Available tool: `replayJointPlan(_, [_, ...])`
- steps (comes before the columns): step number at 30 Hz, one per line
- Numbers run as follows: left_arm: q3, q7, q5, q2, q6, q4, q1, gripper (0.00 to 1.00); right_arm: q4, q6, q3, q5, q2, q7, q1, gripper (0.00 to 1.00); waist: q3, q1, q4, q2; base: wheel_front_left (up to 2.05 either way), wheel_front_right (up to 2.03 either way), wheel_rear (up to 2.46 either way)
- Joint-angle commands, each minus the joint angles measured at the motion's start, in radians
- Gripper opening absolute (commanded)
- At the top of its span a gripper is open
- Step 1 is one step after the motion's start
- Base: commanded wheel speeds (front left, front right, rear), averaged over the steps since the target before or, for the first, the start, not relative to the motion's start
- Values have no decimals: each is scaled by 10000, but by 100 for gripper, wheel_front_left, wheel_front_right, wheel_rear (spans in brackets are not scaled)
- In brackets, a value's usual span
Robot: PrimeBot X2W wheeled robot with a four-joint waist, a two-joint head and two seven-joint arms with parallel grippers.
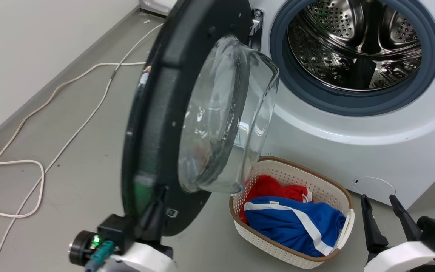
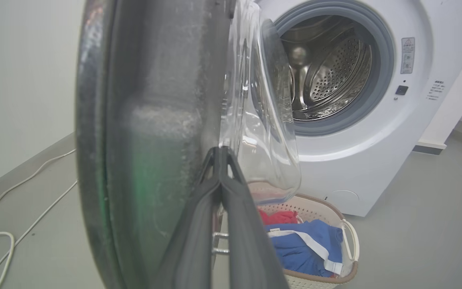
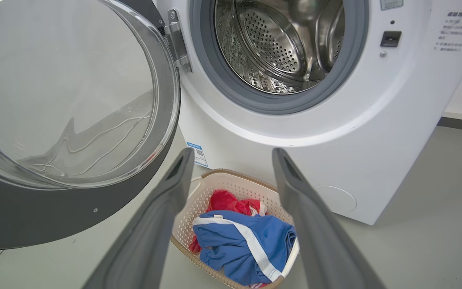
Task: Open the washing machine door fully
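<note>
- The left gripper (image 2: 219, 152), with two long dark fingers pressed together tip to tip, rests its tips against the inner face of the large round glossy black washing machine door (image 1: 153, 124), just beside the clear bulging glass bowl (image 1: 225, 117); nothing appears pinched between them
- The right gripper (image 3: 233, 154) hangs with its fingers spread wide and holds nothing, low in front of the white machine (image 1: 353, 151) and apart from the door
- The door stands out from the machine front at about a right angle, hung on the metal hinge (image 3: 175, 40) at the left of the opening; the steel drum (image 1: 353, 45) and its grey-blue rubber ring (image 1: 278, 75) are fully exposed
- A pale woven basket (image 1: 278, 241) of red and blue clothes sits on the floor below the bowl
- By my reading the swing is about half done: the door is unlatched but not folded back
- The next move calls for pushing the inner face further towards the robot's left along the hinge's arc, keeping the tips from sliding off the smooth surface
</note>
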Motion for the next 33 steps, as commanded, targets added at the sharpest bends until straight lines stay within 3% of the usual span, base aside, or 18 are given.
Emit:
replayJointPlan(1, [231, -82, -83, 141, 94, 95, -74, 0, -44, 1, 9, -23, 9, 24, -70, 100, 19, 0, -1, 0, 0, 0, 0])
replayJointPlan(16, [2758, -976, -1540, 1317, -350, 2333, -1405, 0, -160, 1, 20, -144, 7, 163, -442, 100, 643, 0, -785, 0, 0, 0, 0])
replayJointPlan(26, [3665, -1125, -2301, 2113, -1131, 4816, -2763, 0, -134, 1, 70, -149, 9, 198, -660, 100, 949, 0, -1230, 0, 0, 0, 0])
replayJointPlan(33, [3901, -1305, -2506, 2306, -1546, 6110, -3410, 0, -101, 1, 31, -149, 9, 165, -720, 100, 1039, 0, -1378, 0, 0, 0, 0])
